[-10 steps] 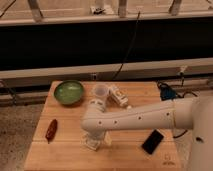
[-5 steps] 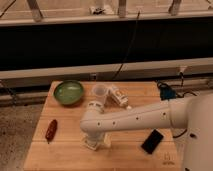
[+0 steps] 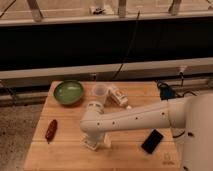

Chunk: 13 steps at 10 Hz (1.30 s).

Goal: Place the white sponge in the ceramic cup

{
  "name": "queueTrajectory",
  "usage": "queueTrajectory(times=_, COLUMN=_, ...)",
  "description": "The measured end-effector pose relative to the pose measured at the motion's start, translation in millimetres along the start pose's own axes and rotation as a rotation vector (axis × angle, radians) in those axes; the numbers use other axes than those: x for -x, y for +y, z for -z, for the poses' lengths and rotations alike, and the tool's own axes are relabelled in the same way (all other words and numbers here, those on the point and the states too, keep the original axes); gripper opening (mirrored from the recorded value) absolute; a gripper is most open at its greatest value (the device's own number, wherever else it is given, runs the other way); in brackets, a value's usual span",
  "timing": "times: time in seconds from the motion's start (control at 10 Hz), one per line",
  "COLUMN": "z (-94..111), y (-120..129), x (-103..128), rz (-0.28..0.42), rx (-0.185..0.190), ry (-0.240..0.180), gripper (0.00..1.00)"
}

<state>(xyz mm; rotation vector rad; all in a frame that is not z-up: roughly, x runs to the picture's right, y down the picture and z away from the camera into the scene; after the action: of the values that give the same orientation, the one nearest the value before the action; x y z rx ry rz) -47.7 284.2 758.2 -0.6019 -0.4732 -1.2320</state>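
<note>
Two spread, released fingers of the gripper [image 3: 96, 142] hang low over the flat wooden table [image 3: 60, 155].

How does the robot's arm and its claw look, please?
The arm is white: thick rounded tubes with small dark dots along them and a bulky joint. The claw, down at the wooden table below that joint, looks white and blocky.

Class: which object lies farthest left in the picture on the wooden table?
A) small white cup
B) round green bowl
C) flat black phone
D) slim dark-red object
D: the slim dark-red object lies left of the round green bowl; the open gripper points down at the front middle of the wooden table.
</note>
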Motion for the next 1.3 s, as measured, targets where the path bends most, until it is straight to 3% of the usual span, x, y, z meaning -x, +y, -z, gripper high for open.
queueTrajectory(times=0.8, z=-7.5, y=2.5, x=0.2, rz=0.019, rx=0.012, ry=-0.012, gripper=0.80)
queueTrajectory(times=1.3, z=-11.2, y=6.2, x=0.2, rz=0.030, rx=0.018, ry=-0.020, gripper=0.73)
